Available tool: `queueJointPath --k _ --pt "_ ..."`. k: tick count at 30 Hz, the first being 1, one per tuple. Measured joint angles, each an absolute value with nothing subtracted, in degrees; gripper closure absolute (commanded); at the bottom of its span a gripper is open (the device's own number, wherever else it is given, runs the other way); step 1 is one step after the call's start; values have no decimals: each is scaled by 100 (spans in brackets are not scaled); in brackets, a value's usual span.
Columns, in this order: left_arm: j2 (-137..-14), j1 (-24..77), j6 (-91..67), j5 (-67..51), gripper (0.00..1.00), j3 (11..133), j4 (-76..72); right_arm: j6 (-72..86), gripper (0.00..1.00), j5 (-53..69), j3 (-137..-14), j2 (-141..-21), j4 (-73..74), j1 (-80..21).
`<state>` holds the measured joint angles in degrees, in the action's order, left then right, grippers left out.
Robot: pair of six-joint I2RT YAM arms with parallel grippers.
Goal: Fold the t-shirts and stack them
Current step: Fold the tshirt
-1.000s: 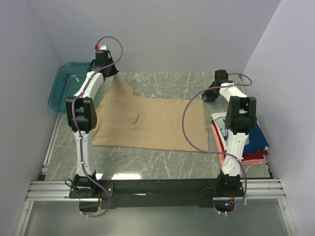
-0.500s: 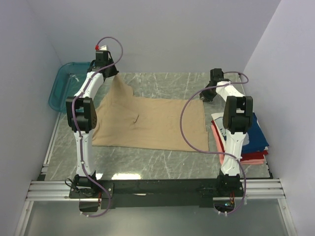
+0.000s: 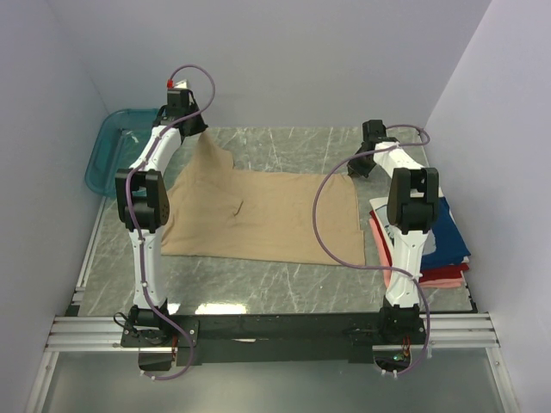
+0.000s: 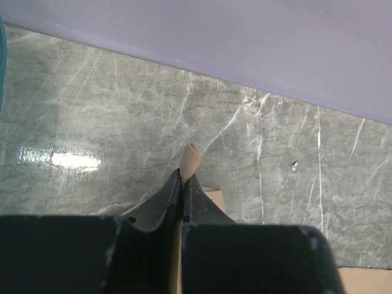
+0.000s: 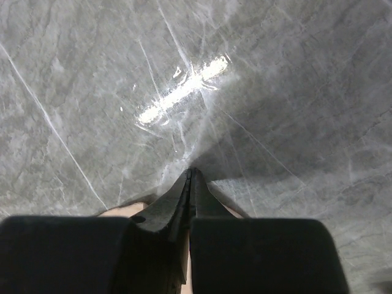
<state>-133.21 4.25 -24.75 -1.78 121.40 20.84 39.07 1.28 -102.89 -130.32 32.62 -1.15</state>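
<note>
Grey-green marbled stone makes up your surface (image 3: pixel 284 146), boxed in by pale lavender walls (image 3: pixel 284 60) on three sides, with a teal basket (image 3: pixel 108 146) in the far left corner. Your tan t-shirt (image 3: pixel 267 215) lies spread across the middle. Your left fingers (image 4: pixel 179 187) are clamped on its far left corner, lifting it into a peak. Your right fingers (image 5: pixel 187 184) are pressed together at its far right corner, tan cloth showing between them. Folded navy, red and pink t-shirts (image 3: pixel 443 245) sit stacked at the right edge.
</note>
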Motion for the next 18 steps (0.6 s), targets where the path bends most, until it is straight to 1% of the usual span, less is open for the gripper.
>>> queueJointPath --k 7,18 --pt "-13321 410 -2475 -183 100 12140 2086 3852 100 123 -10237 -12971 3234 -108" --pt "-13056 384 -2484 -183 100 12140 2128 3758 100 108 -9981 -12092 3000 -71"
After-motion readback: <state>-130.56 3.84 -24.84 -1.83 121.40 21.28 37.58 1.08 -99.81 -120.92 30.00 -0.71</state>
